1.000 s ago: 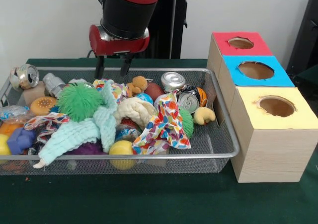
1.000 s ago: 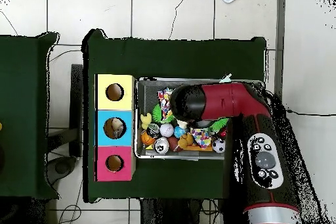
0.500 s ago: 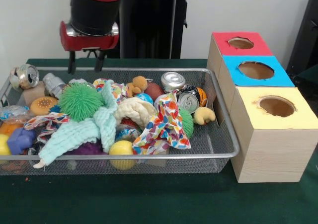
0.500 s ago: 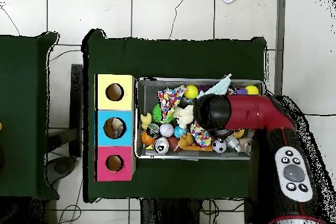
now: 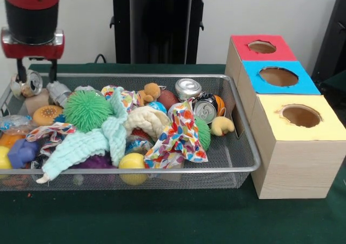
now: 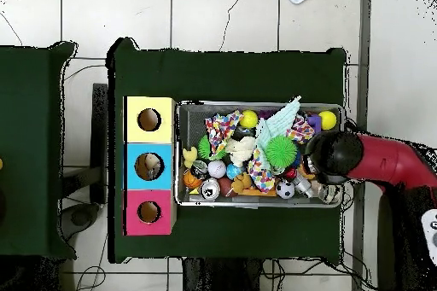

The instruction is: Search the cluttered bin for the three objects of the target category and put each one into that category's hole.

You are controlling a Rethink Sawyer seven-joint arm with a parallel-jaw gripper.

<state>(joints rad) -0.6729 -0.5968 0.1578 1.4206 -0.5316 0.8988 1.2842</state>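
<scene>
- The bin [image 5: 238, 125], a wire mesh basket on the green surface [image 5: 162, 217], is packed with balls, cloths, soft toys and drink cans; nothing shows which category is wanted, so the three targets cannot be named.
- Cans lie at two spots: a crushed can [image 5: 28, 83] in the far left corner, and a silver can [image 5: 188, 88] with another can [image 5: 205, 111] just beside it toward the far right.
- The box [image 5: 286, 114] stands right of the bin, touching it or nearly so, with a red hole [image 5: 262, 47] farthest, a blue hole [image 5: 279, 76] in the middle and a yellow hole [image 5: 300, 115] nearest.
- The step in hand looks like the search and approach: the gripper [image 5: 37, 73] hangs over the bin's left end, nearer the front than the crushed can.
- Its two fingers point straight down, fully open, with nothing between them.
- The arm stands upright above it; from overhead it reaches in over the bin's end farthest from the box.
- If that can is the target, the next move calls for a move over it, then a straight drop with the fingers straddling it, keeping clear of the bin's rim.
</scene>
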